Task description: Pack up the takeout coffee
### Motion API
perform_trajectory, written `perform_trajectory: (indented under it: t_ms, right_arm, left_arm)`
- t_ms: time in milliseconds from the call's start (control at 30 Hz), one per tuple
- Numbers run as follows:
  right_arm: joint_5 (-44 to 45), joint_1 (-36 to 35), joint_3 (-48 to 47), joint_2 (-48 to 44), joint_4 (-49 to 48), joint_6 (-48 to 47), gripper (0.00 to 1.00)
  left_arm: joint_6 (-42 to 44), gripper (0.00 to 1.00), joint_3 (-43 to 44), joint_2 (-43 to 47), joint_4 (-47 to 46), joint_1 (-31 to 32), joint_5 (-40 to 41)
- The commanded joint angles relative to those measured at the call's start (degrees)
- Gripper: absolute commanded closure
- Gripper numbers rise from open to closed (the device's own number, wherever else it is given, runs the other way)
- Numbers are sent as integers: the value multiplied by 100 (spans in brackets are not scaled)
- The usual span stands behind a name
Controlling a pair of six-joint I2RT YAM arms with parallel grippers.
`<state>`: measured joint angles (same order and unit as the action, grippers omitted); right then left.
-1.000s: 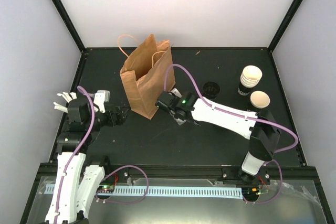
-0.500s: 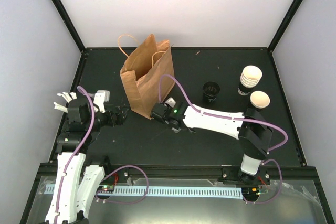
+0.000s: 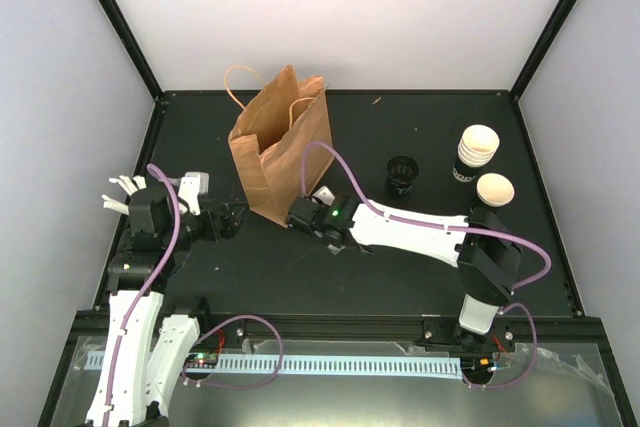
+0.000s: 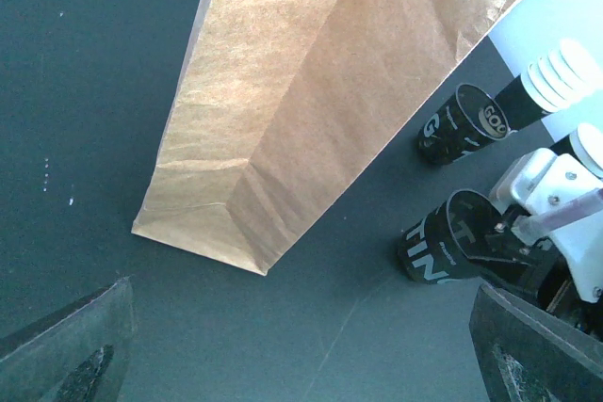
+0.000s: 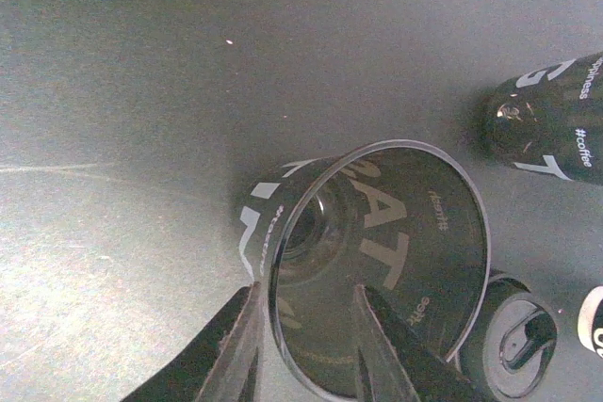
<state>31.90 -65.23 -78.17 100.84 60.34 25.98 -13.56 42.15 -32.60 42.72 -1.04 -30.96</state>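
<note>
The takeout coffee (image 3: 495, 190), a single black cup with a cream-white inside, stands at the far right, apart from both grippers. My right gripper (image 3: 300, 213) is low by the near corner of the brown paper bag (image 3: 280, 147). In the right wrist view this gripper (image 5: 309, 294) is open around the rim of a different cup, a tilted dark see-through cup with white print (image 5: 377, 261), one finger inside and one outside. That cup also shows in the left wrist view (image 4: 438, 242). My left gripper (image 3: 232, 219) is open and empty, left of the bag.
A black cup with a dark inside (image 3: 402, 175) stands right of the bag. A nested stack of cups (image 3: 478, 150) stands behind the takeout coffee. The bag stands upright with its mouth open and its handles up. White walls enclose the table (image 3: 420, 257).
My right arm has moved slightly left by the bag's near corner, uncovering more of the black cup behind it. The left arm has not moved.
</note>
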Motion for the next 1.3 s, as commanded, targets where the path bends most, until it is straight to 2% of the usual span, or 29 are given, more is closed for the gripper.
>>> perform_trajectory:
  t_ms: [0, 233, 333, 400, 900, 1267]
  right_arm:
    - [-232, -25, -87, -494, -251, -75, 70]
    - [-396, 153, -43, -1094, -413, -174, 36]
    - [-449, 387, 137, -1305, -471, -155, 12]
    - [-520, 617, 329, -1486, -550, -104, 2]
    - [-1373, 2493, 2134, -2924, -1129, 483, 0]
    - [-2087, 3483, 2973, -3183, -1579, 735, 0]
  left_arm:
    - [-13, 1, 12, 69, -112, 2, -77]
    - [-3, 1, 6, 69, -112, 2, -92]
    - [3, 1, 6, 68, -112, 4, -93]
    - [4, 1, 12, 62, -109, 1, -93]
    - [5, 1, 7, 34, -111, 5, -76]
    - [-6, 1, 4, 32, -110, 3, -68]
